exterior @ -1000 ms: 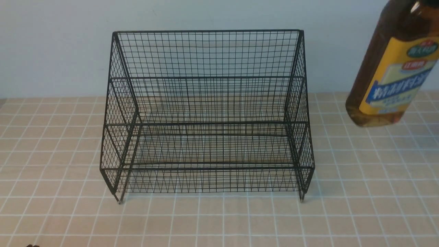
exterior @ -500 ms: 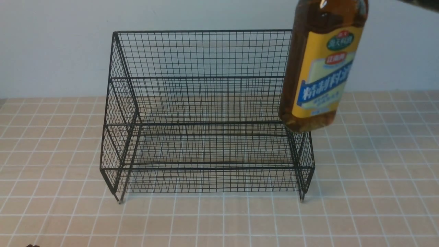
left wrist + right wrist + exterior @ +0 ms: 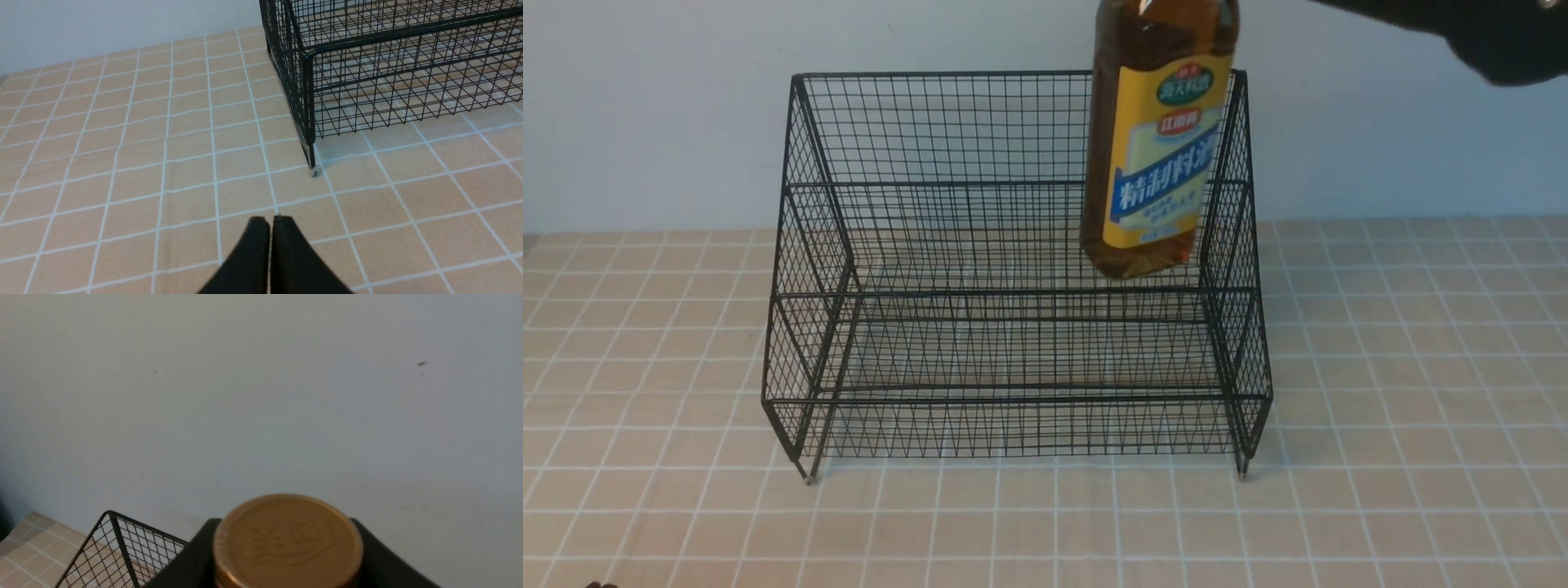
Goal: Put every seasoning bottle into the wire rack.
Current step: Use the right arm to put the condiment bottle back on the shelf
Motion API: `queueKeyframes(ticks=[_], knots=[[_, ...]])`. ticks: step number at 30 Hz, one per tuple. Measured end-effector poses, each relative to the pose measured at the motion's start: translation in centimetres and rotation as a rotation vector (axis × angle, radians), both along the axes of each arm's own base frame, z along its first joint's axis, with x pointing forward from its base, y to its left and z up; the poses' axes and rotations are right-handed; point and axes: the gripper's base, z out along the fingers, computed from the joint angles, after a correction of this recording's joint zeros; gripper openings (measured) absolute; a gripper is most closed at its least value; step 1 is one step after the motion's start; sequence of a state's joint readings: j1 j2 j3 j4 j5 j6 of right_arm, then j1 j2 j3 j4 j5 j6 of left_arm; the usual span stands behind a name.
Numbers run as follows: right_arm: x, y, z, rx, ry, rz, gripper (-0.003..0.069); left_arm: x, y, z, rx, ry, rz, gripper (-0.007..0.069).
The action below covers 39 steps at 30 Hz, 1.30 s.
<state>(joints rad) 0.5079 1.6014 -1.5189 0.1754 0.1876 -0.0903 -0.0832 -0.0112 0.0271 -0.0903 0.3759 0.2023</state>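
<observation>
Now your right end effector (image 3: 286,555) grips the seasoning bottle (image 3: 1156,155) by its cap: long axis near vertical, cap up, base over the wire rack (image 3: 947,245), right end; your left end effector (image 3: 270,222) is closed.

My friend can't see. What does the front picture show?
A tall seasoning bottle of brown liquid hangs in the air over the right end of an empty black wire rack, not resting on it. The rack stands on a tan tiled table.

Tan grid-patterned tabletop (image 3: 1421,408), perhaps a cloth; pale wall (image 3: 645,122) behind.
</observation>
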Motion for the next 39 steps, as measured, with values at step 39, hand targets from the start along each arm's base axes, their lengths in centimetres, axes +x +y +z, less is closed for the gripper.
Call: queueKeyframes(ticks=[39], knots=[[0.5,-3.2,-3.8,-0.152,0.416,-0.158,0.0317,0.0,0.0,0.0,0.0,0.0,0.0,-0.001]])
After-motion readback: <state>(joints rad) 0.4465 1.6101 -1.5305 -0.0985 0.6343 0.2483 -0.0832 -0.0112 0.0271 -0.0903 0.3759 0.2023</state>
